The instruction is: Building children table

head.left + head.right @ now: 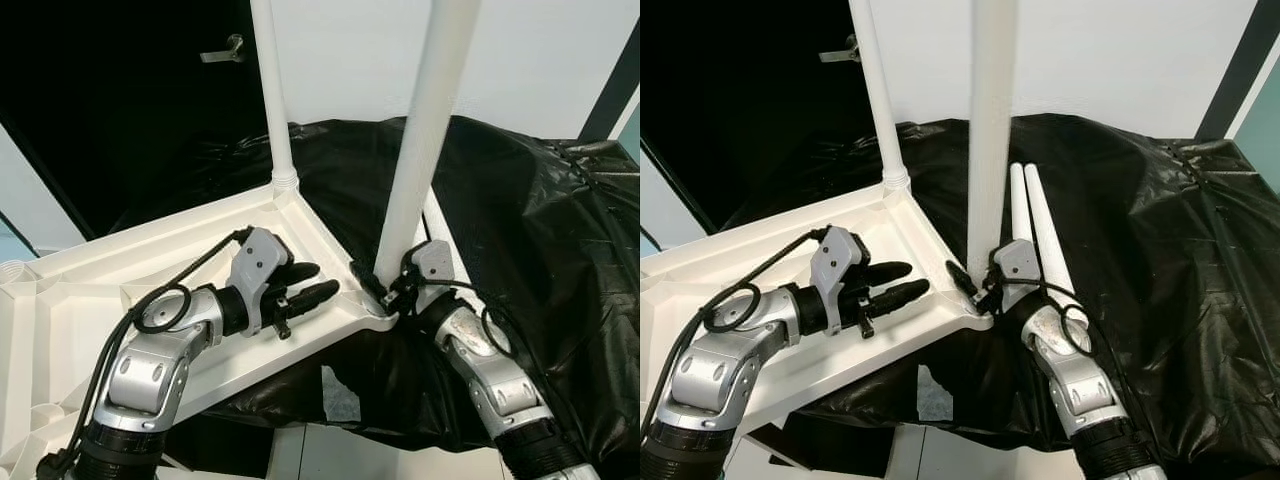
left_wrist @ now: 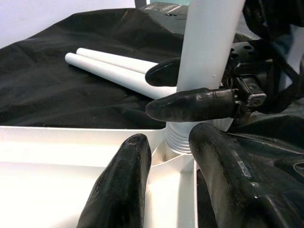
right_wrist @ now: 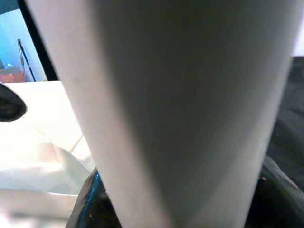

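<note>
A white plastic children's table top (image 1: 150,260) is seen lying upside down, its ribbed underside facing up, resting partly on a worktop draped in black plastic sheeting (image 1: 1140,220). Two white legs stand upright in its corner sockets: the far leg (image 1: 272,90) at the rear corner and the near leg (image 1: 425,130) at the corner closest to the right arm. The near leg is gripped just above its threaded base by the right gripper (image 1: 385,285), whose jaws are closed around the tube (one black finger (image 2: 190,104) is seen crossing its front in the left wrist view, the other behind it). In the right wrist view the leg is pressed close against the camera, with a dark finger at either side.

The left gripper (image 1: 308,283) is held over the inside of the table top, near the same corner, its jaws parted a little and holding nothing, the fingertips pointing towards the near leg's socket.

Two spare legs (image 1: 1035,225) are laid side by side on the black sheeting, just beyond the right gripper. A dark doorway with a lever handle (image 1: 225,50) is visible behind.
</note>
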`<state>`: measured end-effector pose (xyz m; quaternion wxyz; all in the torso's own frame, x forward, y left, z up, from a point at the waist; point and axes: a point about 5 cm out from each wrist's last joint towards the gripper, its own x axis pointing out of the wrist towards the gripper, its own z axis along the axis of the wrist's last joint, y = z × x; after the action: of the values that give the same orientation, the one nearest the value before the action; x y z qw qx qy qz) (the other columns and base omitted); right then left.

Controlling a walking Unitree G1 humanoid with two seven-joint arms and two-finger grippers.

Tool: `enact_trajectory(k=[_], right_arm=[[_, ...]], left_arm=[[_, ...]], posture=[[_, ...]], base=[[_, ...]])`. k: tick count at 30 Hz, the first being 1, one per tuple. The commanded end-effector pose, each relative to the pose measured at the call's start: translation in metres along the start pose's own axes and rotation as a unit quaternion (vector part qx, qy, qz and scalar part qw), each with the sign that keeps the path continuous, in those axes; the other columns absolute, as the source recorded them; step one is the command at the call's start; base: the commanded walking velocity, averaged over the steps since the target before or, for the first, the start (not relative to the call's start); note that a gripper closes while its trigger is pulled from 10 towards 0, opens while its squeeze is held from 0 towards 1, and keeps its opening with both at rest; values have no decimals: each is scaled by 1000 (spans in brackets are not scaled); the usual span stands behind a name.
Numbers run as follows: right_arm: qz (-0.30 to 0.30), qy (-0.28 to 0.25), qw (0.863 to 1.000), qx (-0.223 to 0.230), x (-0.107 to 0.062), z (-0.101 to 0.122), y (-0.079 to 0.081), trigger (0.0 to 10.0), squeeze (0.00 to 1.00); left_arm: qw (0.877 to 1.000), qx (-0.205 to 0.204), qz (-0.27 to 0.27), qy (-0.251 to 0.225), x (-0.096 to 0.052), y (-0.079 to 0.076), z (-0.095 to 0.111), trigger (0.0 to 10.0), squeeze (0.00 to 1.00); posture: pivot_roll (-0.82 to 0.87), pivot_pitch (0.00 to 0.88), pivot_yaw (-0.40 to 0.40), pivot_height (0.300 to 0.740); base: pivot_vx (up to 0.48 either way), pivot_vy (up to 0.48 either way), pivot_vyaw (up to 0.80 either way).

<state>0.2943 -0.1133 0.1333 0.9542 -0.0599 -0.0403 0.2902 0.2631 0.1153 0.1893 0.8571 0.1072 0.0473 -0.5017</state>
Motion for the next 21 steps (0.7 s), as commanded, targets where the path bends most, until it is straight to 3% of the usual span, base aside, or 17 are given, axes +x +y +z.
enact_trajectory(k=[1,7,12,16,21], right_arm=[[3,107,994,31,-12,-41,3,10000,0],[16,117,993,27,-11,-44,5,10000,0],[16,132,989,60,-12,-48,7,10000,0],[-20,129,985,114,-12,-48,-2,10000,0],[-28,129,984,124,-14,-49,-4,10000,0]], left_arm=[[999,1,41,4,-2,6,1,10000,0],[999,-1,44,4,-4,5,0,10000,0],[999,-1,48,4,-5,5,0,10000,0],[999,-2,48,5,-6,5,0,10000,0],[999,-2,46,6,-6,5,-1,10000,0]], posture=[[75,0,44,740],[79,0,40,740],[84,0,35,740],[82,0,38,740],[77,0,42,740]], base=[[0,0,0],[0,0,0],[0,0,0],[0,0,0],[0,0,0]])
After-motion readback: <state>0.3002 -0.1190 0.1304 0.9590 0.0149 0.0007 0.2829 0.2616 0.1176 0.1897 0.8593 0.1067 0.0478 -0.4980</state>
